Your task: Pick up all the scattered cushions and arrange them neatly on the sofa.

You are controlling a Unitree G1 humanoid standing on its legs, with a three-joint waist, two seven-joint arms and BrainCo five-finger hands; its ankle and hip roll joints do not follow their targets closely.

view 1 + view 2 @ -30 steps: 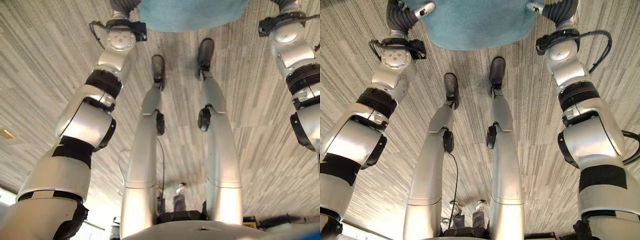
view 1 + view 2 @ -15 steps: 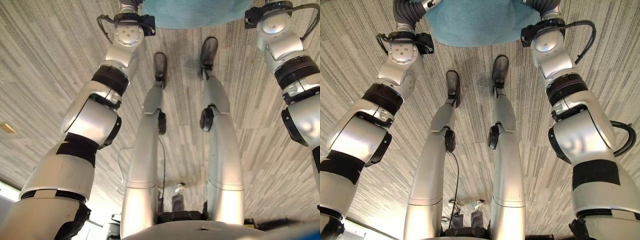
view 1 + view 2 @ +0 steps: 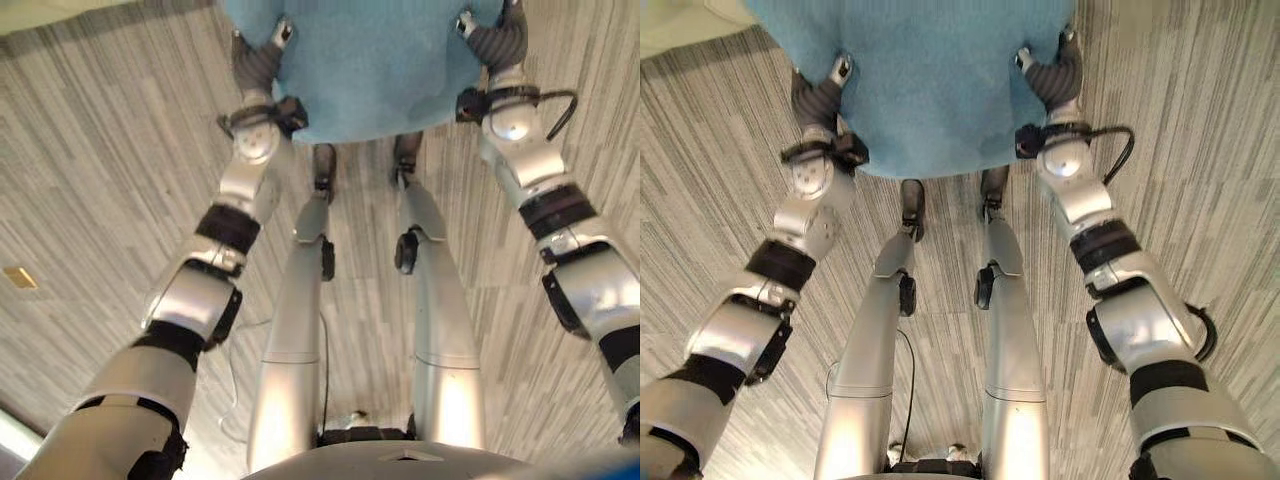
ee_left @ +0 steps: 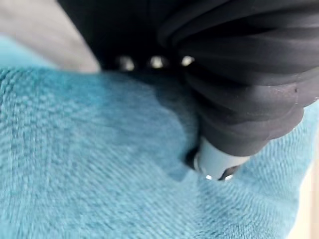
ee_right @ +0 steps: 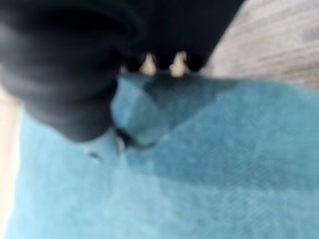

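- The cushion (image 3: 930, 90) is plain teal-blue with a fine woven texture.
- The floor (image 3: 1200, 150) is streaked in grey and beige stripes.
- Each hand, left hand (image 3: 820, 95) and right hand (image 3: 1052, 75), wears a dark ribbed cover with silver showing.

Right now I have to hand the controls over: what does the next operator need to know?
Left hand: clamped on the left edge of the blue cushion, thumb pressed into the fabric.
Right hand: the same on the cushion's right edge.
Cushion: held between both hands, in front of the robot above the striped carpet floor.
Done: this one cushion is picked up.
Left: carry it to the sofa and set it down neatly, then collect any other cushions. A pale surface shows at the upper left corner; I cannot tell what it is.
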